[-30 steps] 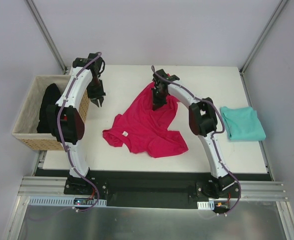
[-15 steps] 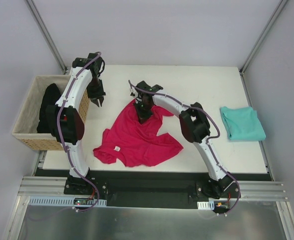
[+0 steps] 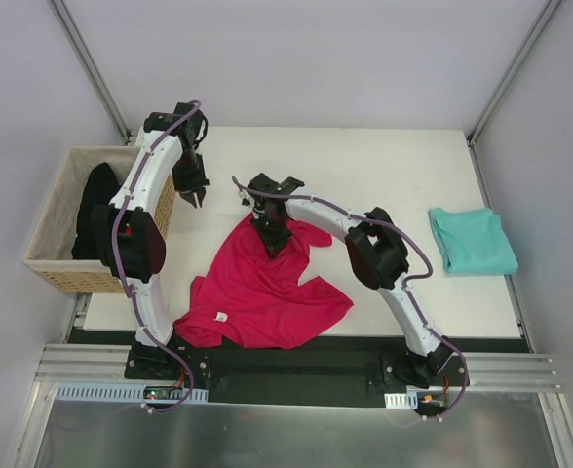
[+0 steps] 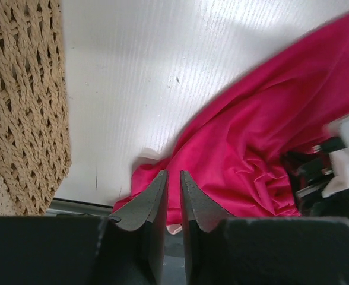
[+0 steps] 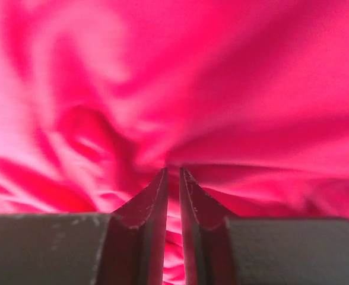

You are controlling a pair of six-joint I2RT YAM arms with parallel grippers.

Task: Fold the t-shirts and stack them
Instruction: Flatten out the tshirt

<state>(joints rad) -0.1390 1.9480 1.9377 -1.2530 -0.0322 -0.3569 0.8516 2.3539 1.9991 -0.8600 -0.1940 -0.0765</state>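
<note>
Hanging at about 10 o'clock over the white table (image 3: 384, 166), the left gripper (image 3: 195, 197) points down just beside the wicker basket (image 3: 48, 249). Its jaws stand at a narrow slit with nothing between them, clear of the cloth. The basket sits off the table's 9 o'clock edge and holds a dark garment (image 3: 96, 210).

The right arm curves in from 5 o'clock. The right gripper (image 3: 272, 239) is pressed down into the 12 o'clock end of the crimson-pink t-shirt (image 3: 267, 292). Its jaws are also narrow, and creases run toward the tips. Whether cloth is pinched there I cannot tell.

The shirt lies rumpled and unfolded from the centre toward 7 o'clock, reaching the table's near edge. Its white neck label (image 3: 221, 317) faces up. The arm covers part of the shirt's upper edge.

The teal t-shirt (image 3: 474, 241) lies folded at 3 o'clock, well apart.
</note>
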